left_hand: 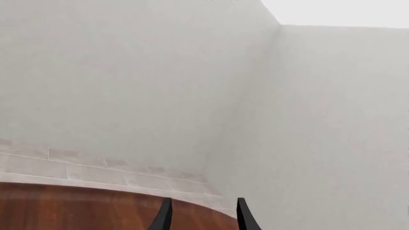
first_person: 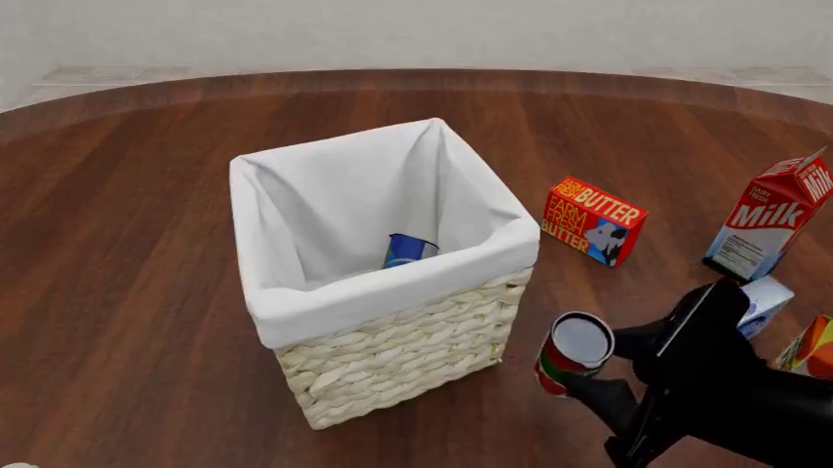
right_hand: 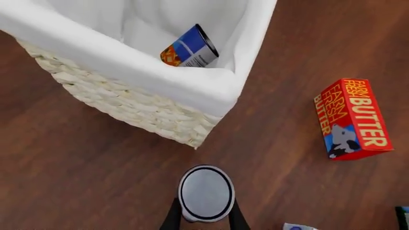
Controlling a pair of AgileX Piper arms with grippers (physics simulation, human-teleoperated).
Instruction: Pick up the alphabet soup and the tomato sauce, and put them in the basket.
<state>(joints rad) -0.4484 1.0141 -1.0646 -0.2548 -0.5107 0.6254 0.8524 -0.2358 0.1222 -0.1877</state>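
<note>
Tomato sauce [first_person: 575, 353] clamped between the right gripper [right_hand: 204, 216] fingers, upright, silver top up, just beside the near right corner of the basket [first_person: 404, 346] and outside it. Alphabet soup [right_hand: 189, 48] already lying tilted inside the basket against the white liner. Left gripper [left_hand: 203, 215] pointing at a bare wall and the table edge [left_hand: 76, 206], fingers parted, nothing between them. Butter box [first_person: 592, 220] and milk carton [first_person: 771, 220] off to the right.
</note>
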